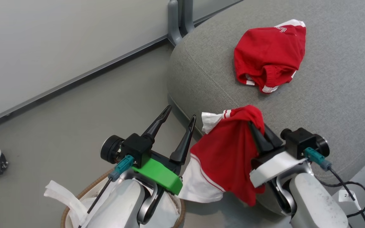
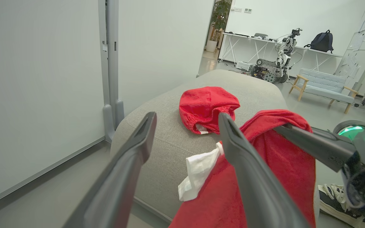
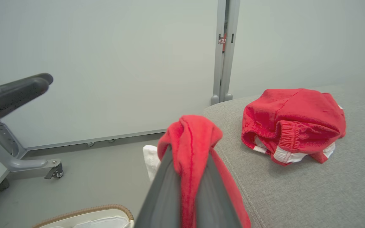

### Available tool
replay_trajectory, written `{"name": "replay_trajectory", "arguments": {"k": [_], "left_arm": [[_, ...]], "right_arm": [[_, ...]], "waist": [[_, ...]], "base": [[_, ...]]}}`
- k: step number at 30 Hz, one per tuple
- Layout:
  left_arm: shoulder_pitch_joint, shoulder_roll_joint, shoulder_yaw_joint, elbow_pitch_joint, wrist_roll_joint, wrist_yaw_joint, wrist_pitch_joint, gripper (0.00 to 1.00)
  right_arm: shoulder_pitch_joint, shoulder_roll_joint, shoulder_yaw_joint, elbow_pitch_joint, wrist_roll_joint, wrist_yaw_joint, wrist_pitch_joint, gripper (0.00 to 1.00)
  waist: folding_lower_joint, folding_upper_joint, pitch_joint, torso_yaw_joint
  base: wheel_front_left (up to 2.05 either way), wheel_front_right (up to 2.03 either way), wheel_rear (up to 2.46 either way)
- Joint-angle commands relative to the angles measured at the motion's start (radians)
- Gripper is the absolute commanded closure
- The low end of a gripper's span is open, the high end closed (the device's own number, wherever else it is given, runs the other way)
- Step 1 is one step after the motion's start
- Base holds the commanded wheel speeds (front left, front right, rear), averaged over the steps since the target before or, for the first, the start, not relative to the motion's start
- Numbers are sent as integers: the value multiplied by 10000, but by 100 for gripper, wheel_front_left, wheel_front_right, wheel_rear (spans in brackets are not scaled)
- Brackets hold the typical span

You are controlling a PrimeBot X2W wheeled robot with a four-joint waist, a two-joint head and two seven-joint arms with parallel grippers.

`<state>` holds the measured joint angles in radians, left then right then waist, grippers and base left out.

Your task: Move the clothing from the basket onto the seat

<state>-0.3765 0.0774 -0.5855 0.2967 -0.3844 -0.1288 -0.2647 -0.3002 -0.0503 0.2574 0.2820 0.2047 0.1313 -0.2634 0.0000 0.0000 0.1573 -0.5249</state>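
Clothing comes in two red pieces. One garment [image 1: 223, 158] hangs from the right claw [image 1: 258, 126], whose fingers are pinched tight on its bunched top. Its long axis slants down and to the left from there, white-trimmed hem lowest, just off the front edge of the seat [image 1: 328, 104]. The other piece, shorts [image 1: 269, 57], lies crumpled on the seat further in from that edge, with the waistband opening turned toward the edge. Left claw [image 1: 182, 112] hovers beside the seat's rounded corner, fingers spread apart and holding nothing. Basket [image 3: 100, 209] sits on the floor [image 1: 74, 126] near that corner. Its white liner [image 1: 59, 193] shows inside, and the left arm [image 1: 119, 202] hides the rest.
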Motion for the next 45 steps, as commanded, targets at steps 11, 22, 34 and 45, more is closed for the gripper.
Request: {"name": "replay_trajectory", "arguments": {"k": [11, 22, 34, 45], "left_arm": [[-715, 577, -606, 93, -175, -32, 6, 0], [-742, 1361, -255, -198, 94, -32, 6, 0], [-1382, 1767, -567, -341, 112, -32, 6, 0], [-1680, 2088, -525, -284, 129, -33, 6, 0]], "right_arm": [[-3015, -2142, -1050, -1255, -1226, -12, -20, 100], [-7163, -4420, -2308, 273, -2340, -12, -17, 100], [-7195, -4143, -4974, 2949, -3489, -12, -12, 100], [-6001, -2383, -5370, 3991, -3594, -12, -10, 100]], "waist": [[0, 0, 1418, -375], [0, 0, 2739, -352], [0, 0, 4263, 693], [0, 0, 5002, 1093]], "base": [[0, 0, 0], [0, 0, 0], [0, 0, 0], [0, 0, 0]]}}
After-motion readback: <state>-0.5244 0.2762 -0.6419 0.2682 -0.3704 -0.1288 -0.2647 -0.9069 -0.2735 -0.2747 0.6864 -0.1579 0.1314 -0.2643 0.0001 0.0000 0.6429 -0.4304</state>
